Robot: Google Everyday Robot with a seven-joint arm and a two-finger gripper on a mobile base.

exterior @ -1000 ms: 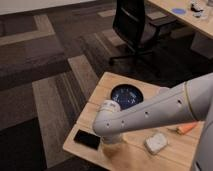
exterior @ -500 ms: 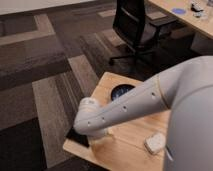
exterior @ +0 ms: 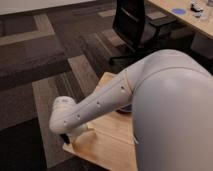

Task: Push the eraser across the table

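Note:
My white arm reaches from the right foreground down to the left front corner of the light-wood table and covers most of its top. My gripper hangs at the end of the arm, right at that corner and low over the table's left edge. A small dark shape shows just under the wrist at the edge. I cannot tell whether it is part of the gripper or the eraser. Otherwise the eraser is hidden behind the arm.
A black office chair stands behind the table. A long pale desk with a blue disc runs along the top right. Striped dark and tan carpet lies to the left of the table.
My arm has swung left and closer to the camera, moving the gripper to the table's left front corner. It now hides the bowl, the whitish block and the eraser, which showed one second ago.

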